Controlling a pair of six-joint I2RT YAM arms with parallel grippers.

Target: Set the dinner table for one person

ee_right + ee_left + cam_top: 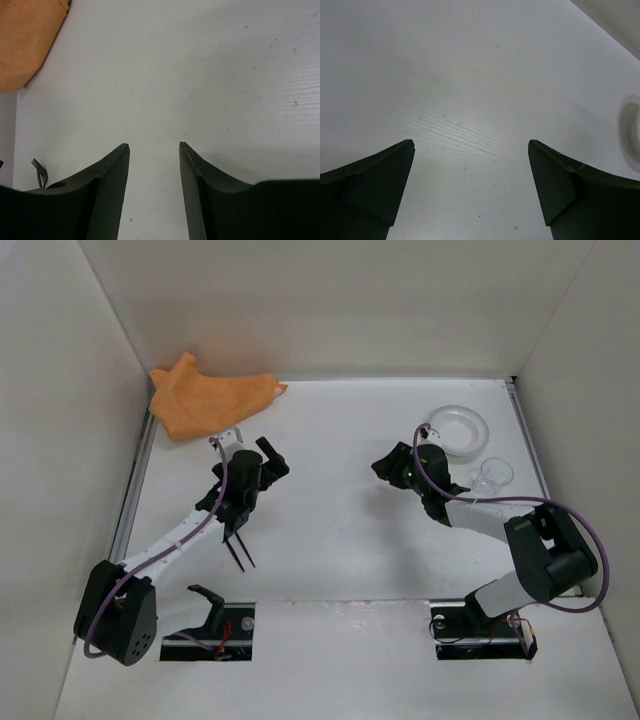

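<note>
Two arm bases sit at the near edge of the dinner table [330, 540], the wide white surface that fills the floor of the overhead view and lies under everything else.

Just beyond the left base, at about 8 o'clock from the table's middle, lie two slim dark pieces of cutlery [240, 552], close together and partly under the left arm. In the right wrist view, fork tines [39, 172] show at the left edge.

Further out, the left gripper [275, 458] hangs over bare table at about 10 o'clock. Its fingers are spread wide with nothing between them (the left wrist view shows only white surface in the gap [471, 145]).

The right gripper [385, 462] hangs near 2 o'clock, pointing left. Its fingers [112, 170] are parted by a narrower gap and hold nothing.

One clear glass [493, 475] stands at 3 o'clock, beside the right forearm. One white ring-rimmed plate [458, 430] lies just beyond the glass, at about 2 o'clock.

Farthest off, at 11 o'clock, one crumpled orange cloth [210, 400] is bunched in the far left corner, partly riding up the wall
</note>
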